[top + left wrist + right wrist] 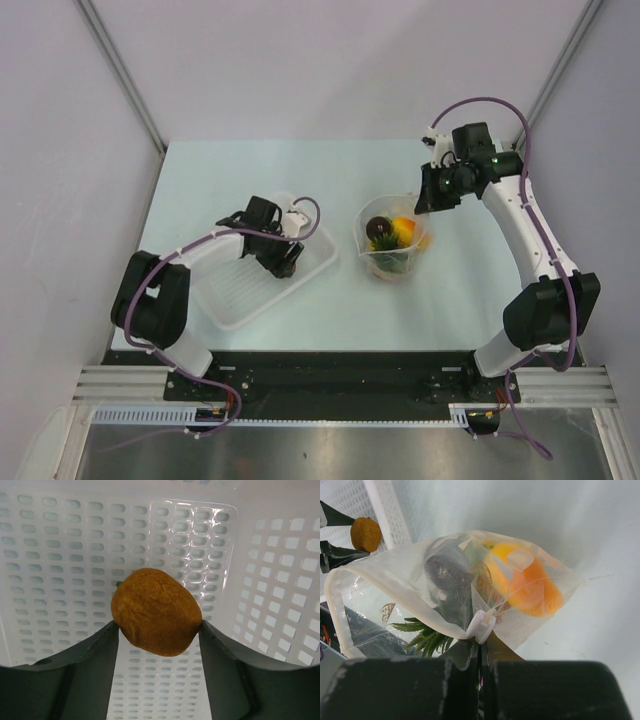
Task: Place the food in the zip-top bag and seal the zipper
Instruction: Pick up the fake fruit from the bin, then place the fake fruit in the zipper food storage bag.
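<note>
Your left fingers point(90, 672) are gripping the orange piece point(156, 611) over the basket point(60, 540) while your right fingers point(430, 690) are pinching the zip-top bag point(380, 580) by its rim, propping its mouth open for that piece.

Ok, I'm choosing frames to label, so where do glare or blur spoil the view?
Left wrist: glare streaks on a glossy patch of the basket floor; the orange-brown fruit is sharp. Right wrist: the right gripper is a dark blur up close, and the zip-top bag hazes its contents. Top external: even light, soft shadows, no glare.
</note>
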